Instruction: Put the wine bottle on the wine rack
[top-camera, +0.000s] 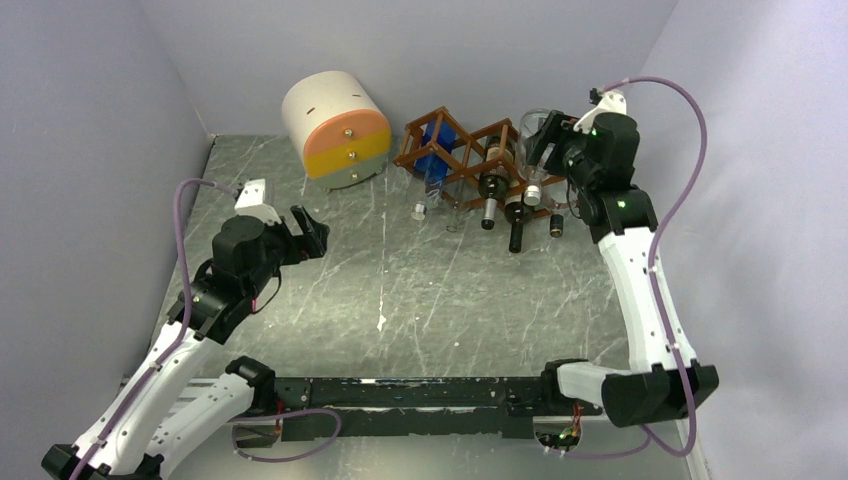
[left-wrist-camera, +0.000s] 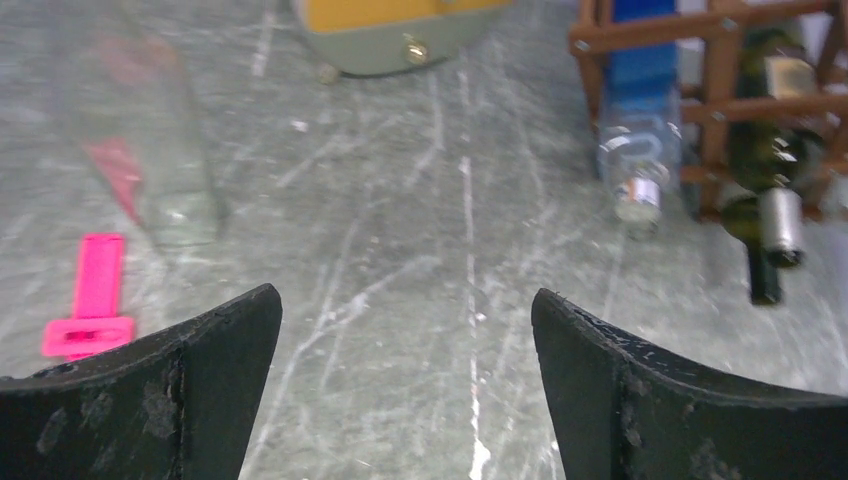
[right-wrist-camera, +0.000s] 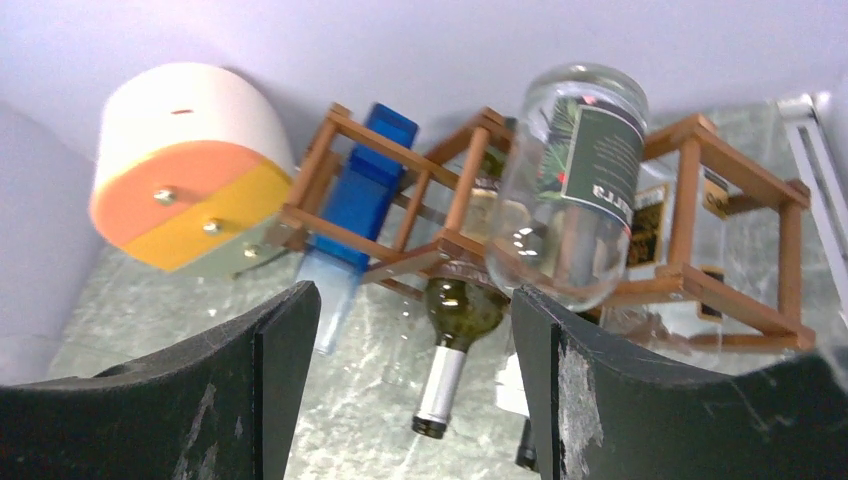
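Pale lavender walls (top-camera: 400, 40) close the scene on the left, right and far sides. Between them lies a grey marbled tabletop (top-camera: 420, 290), crossed by white scratches and scuffs. Light is soft and even, casting weak shadows.

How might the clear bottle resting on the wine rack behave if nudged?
The clear bottle looks empty, so probably light. Its round, smooth body rests on slats of the wine rack, so it could roll off. It appears to be glass, hence likely fragile.
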